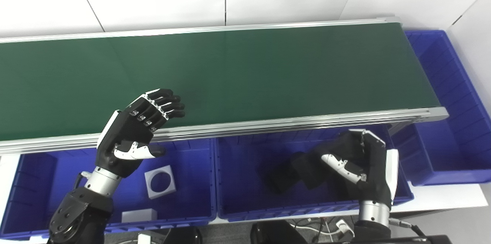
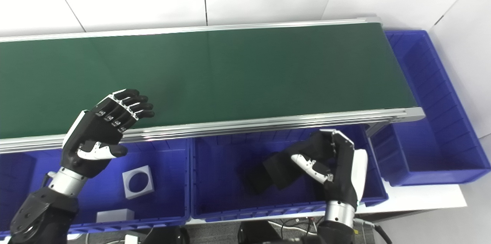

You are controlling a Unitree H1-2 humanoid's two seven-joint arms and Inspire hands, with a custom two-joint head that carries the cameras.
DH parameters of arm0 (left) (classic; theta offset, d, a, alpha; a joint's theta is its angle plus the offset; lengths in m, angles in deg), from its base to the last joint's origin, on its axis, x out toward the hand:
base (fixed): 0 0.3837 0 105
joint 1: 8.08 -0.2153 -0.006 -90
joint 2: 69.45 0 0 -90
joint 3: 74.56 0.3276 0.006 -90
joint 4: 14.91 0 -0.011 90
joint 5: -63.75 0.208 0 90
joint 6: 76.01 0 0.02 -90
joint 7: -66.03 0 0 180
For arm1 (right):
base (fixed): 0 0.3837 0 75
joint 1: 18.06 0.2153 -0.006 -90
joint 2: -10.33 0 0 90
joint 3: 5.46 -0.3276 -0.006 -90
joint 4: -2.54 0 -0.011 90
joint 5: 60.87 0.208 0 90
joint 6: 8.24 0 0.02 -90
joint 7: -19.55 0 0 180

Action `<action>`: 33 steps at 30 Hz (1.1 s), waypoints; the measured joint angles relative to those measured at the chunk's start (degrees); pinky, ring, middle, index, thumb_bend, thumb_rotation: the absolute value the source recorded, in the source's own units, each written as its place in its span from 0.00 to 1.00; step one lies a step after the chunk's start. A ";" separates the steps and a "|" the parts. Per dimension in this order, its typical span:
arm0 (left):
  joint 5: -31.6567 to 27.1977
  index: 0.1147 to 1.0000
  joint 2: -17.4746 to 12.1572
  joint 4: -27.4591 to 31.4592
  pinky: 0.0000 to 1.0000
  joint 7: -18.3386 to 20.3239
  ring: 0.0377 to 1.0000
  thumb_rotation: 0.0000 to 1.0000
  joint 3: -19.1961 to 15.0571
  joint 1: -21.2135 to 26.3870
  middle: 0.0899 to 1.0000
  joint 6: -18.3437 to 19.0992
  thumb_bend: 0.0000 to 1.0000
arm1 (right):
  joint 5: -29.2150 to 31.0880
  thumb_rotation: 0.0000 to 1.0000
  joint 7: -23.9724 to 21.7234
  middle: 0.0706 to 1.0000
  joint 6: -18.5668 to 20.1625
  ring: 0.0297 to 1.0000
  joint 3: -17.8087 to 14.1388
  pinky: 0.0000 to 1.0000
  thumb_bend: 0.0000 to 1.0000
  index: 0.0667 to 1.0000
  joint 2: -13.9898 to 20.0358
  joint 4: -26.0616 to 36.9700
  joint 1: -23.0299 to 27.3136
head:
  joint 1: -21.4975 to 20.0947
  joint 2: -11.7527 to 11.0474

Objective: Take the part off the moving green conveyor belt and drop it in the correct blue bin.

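Observation:
No part shows anywhere on the green conveyor belt (image 1: 245,75). My left hand (image 1: 134,136) hovers open over the belt's near rail, fingers spread toward the belt and holding nothing. My right hand (image 1: 364,167) hangs over the right side of the middle blue bin (image 1: 307,209), with thumb and fingers apart. Just left of its fingertips, a black block (image 1: 310,173) lies in that bin next to another black block (image 1: 280,177). Black fingers against black blocks blur where they meet.
The left blue bin (image 1: 184,221) holds a white square part with a round hole (image 1: 160,181) and a white block (image 1: 139,215). A third blue bin (image 1: 452,148) sits past the belt's right end. A white wall stands behind the belt.

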 measured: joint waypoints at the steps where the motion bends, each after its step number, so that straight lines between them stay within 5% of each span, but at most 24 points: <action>1: 0.00 0.67 0.01 0.06 0.69 -0.02 0.69 0.06 0.00 0.00 0.69 0.15 1.00 | 0.00 0.00 0.26 0.48 -0.23 0.42 -0.04 0.39 0.52 0.45 0.01 -0.41 0.08 | -0.09 0.17; 33: 0.11 0.68 0.08 2.12 0.69 -1.22 0.70 0.06 0.19 -0.47 0.70 1.05 0.99 | 1.10 0.00 4.63 0.47 -4.01 0.40 -1.33 0.37 0.52 0.47 1.22 -13.20 2.91 | 1.05 0.70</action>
